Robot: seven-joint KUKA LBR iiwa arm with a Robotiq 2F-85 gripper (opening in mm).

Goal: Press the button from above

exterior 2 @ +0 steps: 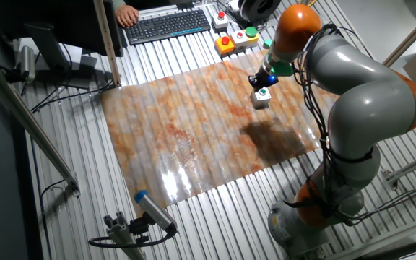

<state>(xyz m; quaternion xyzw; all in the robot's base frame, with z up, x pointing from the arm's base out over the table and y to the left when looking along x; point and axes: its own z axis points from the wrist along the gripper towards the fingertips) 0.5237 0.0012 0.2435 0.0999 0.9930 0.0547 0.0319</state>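
Observation:
The button (pixel 262 97) is a small white cube with a round green top, standing on the far right part of the mottled orange sheet (pixel 193 133). My gripper (pixel 260 81) hangs high above it and slightly behind, its black tip well clear of the button's top. It does not touch the button.
An orange box with a red button (pixel 225 45) and a yellow box with a larger green button (pixel 248 36) stand behind the sheet. A keyboard (pixel 168 26) lies at the back with a person's hand beside it. A blue-tipped camera is mounted on a post at the front left.

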